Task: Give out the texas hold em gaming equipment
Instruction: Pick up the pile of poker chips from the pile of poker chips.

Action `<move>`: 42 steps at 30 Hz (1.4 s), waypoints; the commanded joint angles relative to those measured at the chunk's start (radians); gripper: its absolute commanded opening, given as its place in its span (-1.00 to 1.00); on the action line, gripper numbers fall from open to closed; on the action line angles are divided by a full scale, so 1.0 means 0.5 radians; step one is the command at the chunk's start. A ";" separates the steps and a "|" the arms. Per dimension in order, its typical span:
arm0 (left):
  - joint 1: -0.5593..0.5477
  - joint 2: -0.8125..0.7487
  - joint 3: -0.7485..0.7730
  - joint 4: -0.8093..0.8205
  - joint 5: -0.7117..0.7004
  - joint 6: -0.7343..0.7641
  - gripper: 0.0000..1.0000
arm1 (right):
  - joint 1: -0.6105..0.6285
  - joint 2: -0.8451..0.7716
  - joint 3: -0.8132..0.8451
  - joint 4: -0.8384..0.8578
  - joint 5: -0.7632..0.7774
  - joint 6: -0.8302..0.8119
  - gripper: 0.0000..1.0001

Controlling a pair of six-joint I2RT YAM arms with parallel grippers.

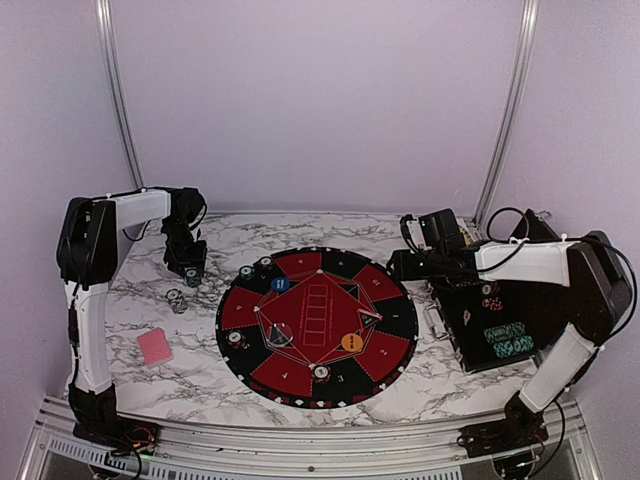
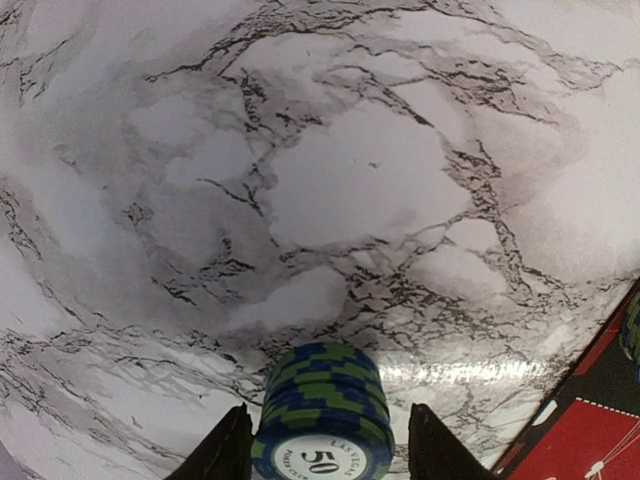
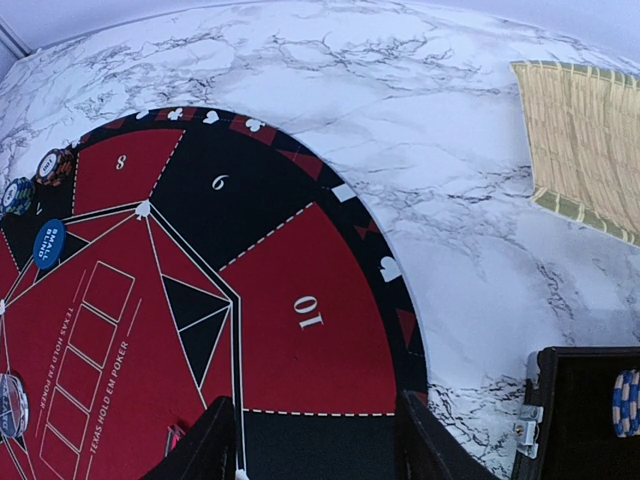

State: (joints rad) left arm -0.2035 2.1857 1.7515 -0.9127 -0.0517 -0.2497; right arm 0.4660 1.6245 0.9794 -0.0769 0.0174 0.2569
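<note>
While the left gripper (image 2: 327,412) is flanking the blue-green poker chip stack (image 2: 320,385) on the worktop (image 2: 350,180) with narrow jaws and the right gripper (image 3: 313,402) is hanging wide and empty, the stack is standing upright.

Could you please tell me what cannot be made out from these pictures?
Left wrist view: the chip stack is cut off by the bottom edge, and whether the left gripper grips it is unclear.
Top view: the loose chips are too small to count.
Top view: the pink card lies back up, so its face is hidden.
Right wrist view: the case is cut off at the corner, with its contents mostly out of frame.
</note>
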 commanded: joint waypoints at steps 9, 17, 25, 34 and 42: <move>0.011 0.055 0.028 -0.015 -0.027 0.012 0.07 | -0.018 -0.012 0.026 -0.003 0.035 -0.019 0.04; 0.012 0.056 0.028 -0.015 -0.027 0.010 0.01 | -0.018 -0.015 0.026 -0.006 0.033 -0.020 0.04; 0.011 0.060 0.020 -0.016 -0.050 0.016 -0.01 | -0.018 -0.009 0.026 -0.003 0.030 -0.020 0.04; 0.011 0.059 0.013 -0.016 -0.050 0.013 -0.03 | -0.018 -0.013 0.026 -0.003 0.033 -0.020 0.04; 0.011 0.056 0.007 -0.015 -0.050 0.014 -0.14 | -0.018 -0.011 0.026 -0.003 0.031 -0.018 0.04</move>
State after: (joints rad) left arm -0.2035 2.1941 1.7515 -0.9127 -0.0620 -0.2501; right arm 0.4660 1.6245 0.9794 -0.0769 0.0177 0.2569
